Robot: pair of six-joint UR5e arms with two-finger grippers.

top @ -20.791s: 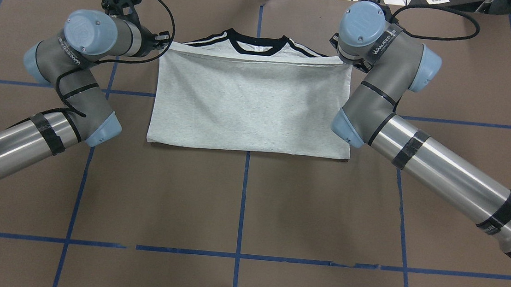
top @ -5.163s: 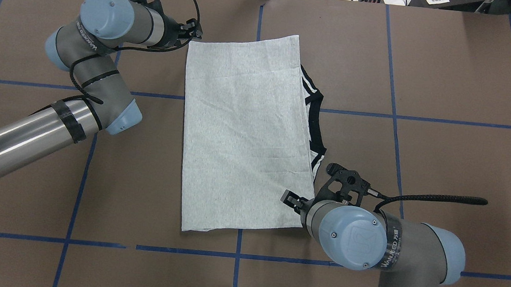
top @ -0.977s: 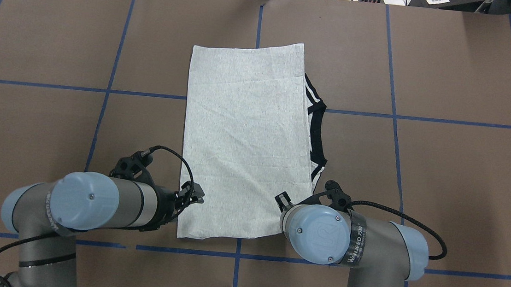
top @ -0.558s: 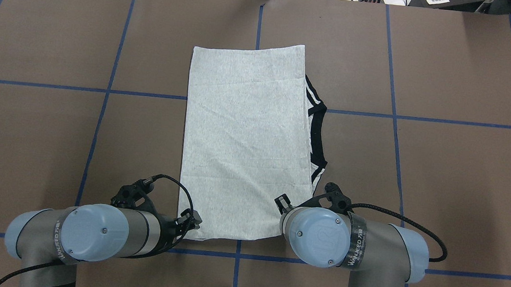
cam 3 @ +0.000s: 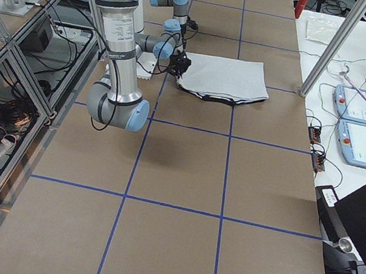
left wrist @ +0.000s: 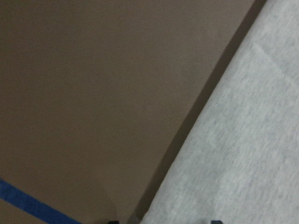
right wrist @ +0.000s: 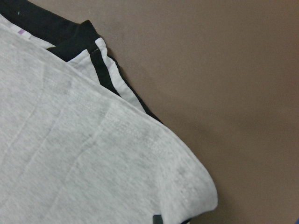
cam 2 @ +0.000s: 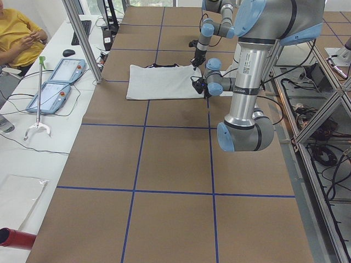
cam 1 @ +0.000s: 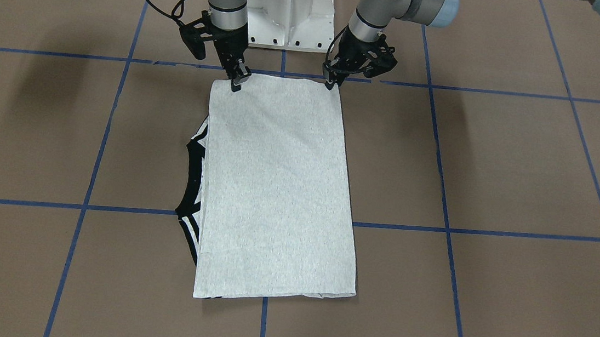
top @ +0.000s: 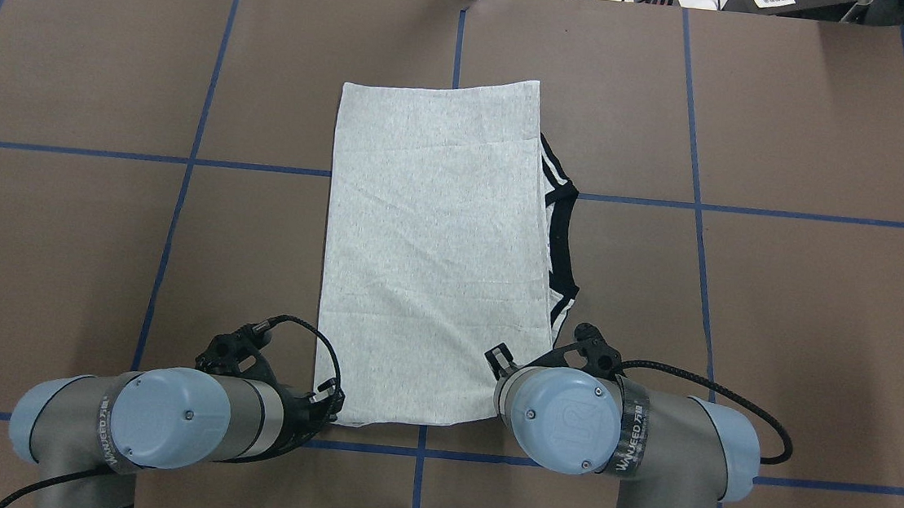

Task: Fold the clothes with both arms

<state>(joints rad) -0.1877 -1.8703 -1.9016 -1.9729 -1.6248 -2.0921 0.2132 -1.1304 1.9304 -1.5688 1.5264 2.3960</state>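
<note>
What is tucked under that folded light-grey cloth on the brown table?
Only a black collar with white-striped trim pokes out beside the grey top layer; the rest is covered.

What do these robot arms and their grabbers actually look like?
Both the left arm and right arm are grey tubes with light-blue round joint caps and silver sections. Black bands carry white lettering. Each ends in a black two-finger gripper (left gripper, right gripper) trailing a black cable.
</note>
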